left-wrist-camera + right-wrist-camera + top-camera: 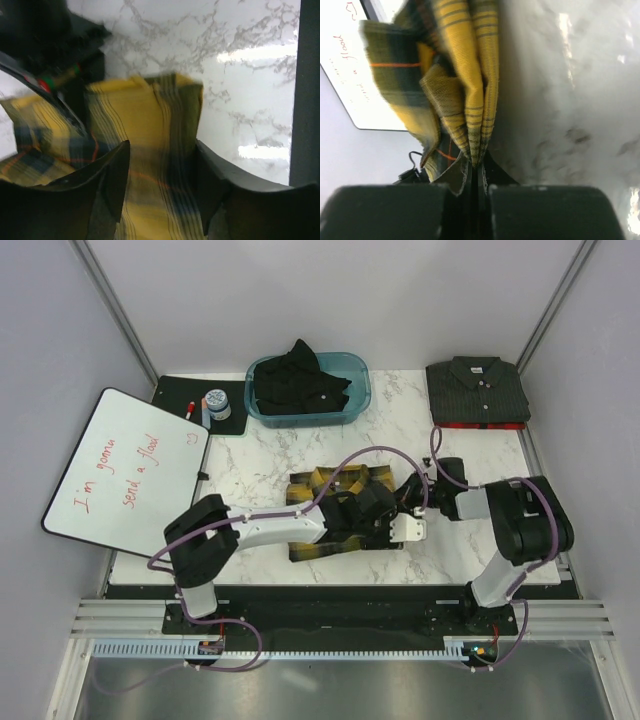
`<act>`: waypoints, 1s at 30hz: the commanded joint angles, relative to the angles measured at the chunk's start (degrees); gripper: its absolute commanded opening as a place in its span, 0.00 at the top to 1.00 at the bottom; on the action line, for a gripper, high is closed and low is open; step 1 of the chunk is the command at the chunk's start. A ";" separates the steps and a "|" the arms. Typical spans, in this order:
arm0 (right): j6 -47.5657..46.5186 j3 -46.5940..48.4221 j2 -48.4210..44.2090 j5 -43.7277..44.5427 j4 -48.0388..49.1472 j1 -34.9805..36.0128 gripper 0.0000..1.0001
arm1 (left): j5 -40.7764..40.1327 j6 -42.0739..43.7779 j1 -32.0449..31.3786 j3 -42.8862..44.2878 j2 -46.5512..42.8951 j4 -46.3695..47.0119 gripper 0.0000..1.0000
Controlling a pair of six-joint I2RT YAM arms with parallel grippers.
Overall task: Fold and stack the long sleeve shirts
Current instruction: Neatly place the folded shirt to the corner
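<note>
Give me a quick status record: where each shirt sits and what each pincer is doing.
plaid shirt: centre of the table, bunched, both arms on it
charcoal shirt: folded flat, far right corner
black shirt: heaped in the blue bin, far centre
left pincer: jaws apart, plaid fabric between them
right pincer: shut on layered plaid fabric
progress: one shirt folded, plaid in hand, black untouched
</note>
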 commanded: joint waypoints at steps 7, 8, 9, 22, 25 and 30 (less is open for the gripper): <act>-38.88 22.83 -17.37 18.18 -52.38 -9.22 1.00 | -0.07 -8.02 10.81 -2.67 -18.66 -13.36 0.22; -39.87 23.98 -17.19 20.02 -53.72 -9.94 1.00 | -0.68 -7.76 11.69 -3.29 -19.63 -13.45 0.22; -40.75 25.82 -16.93 20.30 -54.43 -10.47 1.00 | -1.12 -7.14 13.09 -4.60 -21.38 -13.54 0.22; -44.54 47.80 -1.74 26.28 -58.83 -13.38 1.00 | -4.55 -6.61 16.62 -12.78 -29.56 -10.99 0.01; -44.10 52.80 1.69 28.20 -57.70 -13.37 1.00 | -4.99 -6.70 16.71 -13.66 -30.97 -11.34 0.01; -44.98 63.51 7.15 29.79 -55.42 -13.46 1.00 | -4.99 -5.82 16.89 -14.80 -33.16 -12.57 0.01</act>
